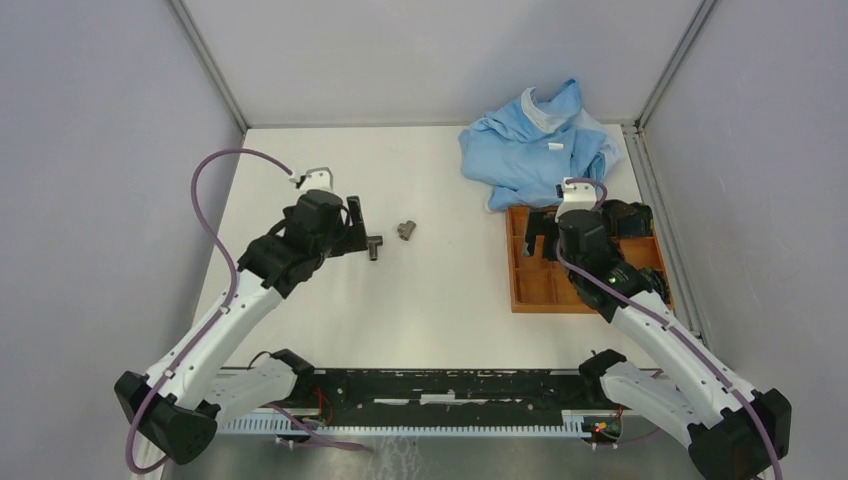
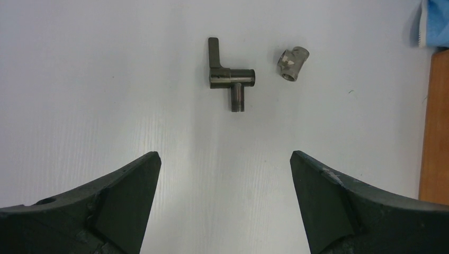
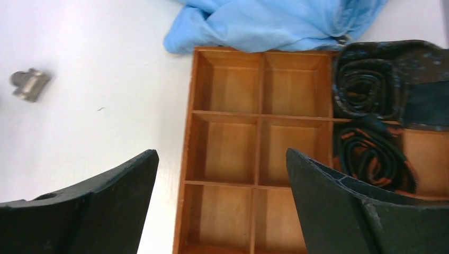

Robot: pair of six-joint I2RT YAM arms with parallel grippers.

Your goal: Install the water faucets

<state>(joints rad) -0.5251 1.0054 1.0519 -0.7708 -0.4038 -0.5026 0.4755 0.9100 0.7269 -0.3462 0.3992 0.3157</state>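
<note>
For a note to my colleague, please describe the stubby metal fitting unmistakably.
From the wooden compartment tray, look left across the white table. Two metal pieces lie there. The stubby fitting is nearer the tray and, unlike the T-shaped piece, has no lever.

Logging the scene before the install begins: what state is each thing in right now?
T-shaped fitting: lying loose, unheld.
stubby fitting: loose, apart from it.
left gripper: open, empty.
right gripper: open, empty.
wooden tray: most visible compartments empty.
dark fabric rolls: coiled, in the tray.
blue garment: crumpled.
</note>
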